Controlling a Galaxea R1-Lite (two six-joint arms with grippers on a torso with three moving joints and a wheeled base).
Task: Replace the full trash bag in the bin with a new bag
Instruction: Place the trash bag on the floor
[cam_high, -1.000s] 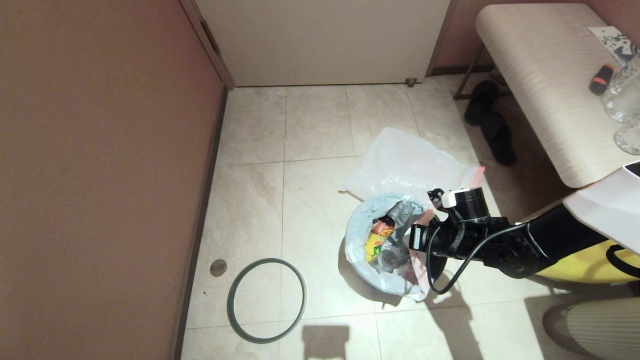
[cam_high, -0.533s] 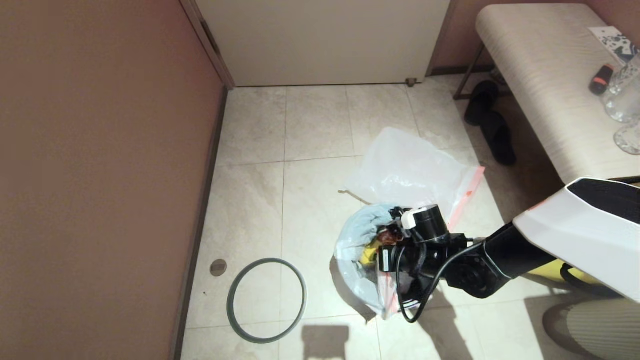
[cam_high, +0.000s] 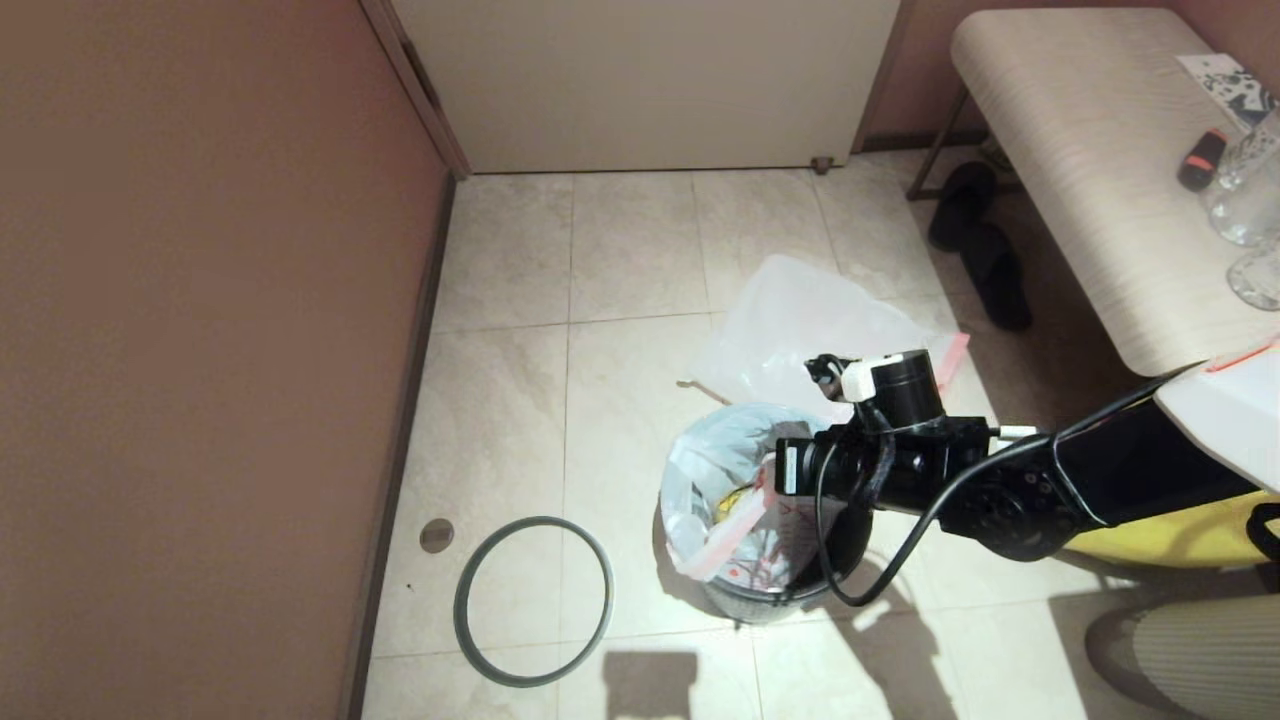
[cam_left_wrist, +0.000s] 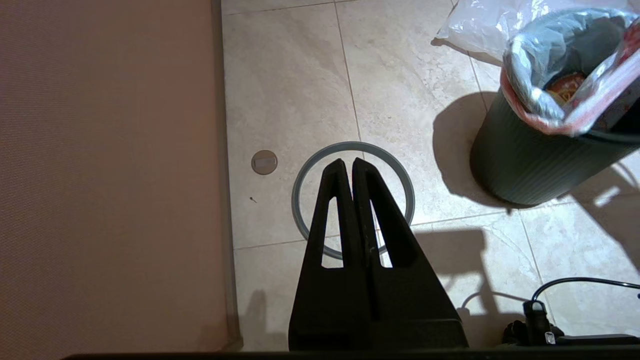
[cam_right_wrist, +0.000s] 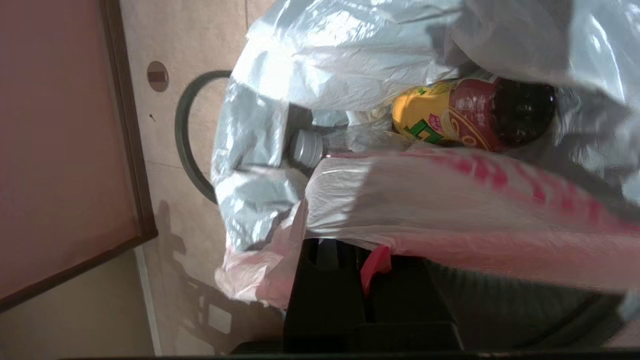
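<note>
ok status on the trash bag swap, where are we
Right gripper shut on the full trash bag hem, bag in the bin. Left gripper shut, parked. New bag and grey hoop on the floor.

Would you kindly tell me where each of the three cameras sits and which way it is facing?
Head view: high on the robot, looking down at the tiled floor; right arm reaches to the round black bin.
Left wrist view: behind the shut left pincer, facing the grey hoop rim on the floor.
Right wrist view: behind the right pincer, shut on the lumpy translucent white full trash bag by its pink hem.
All three show hoop and bag.
</note>
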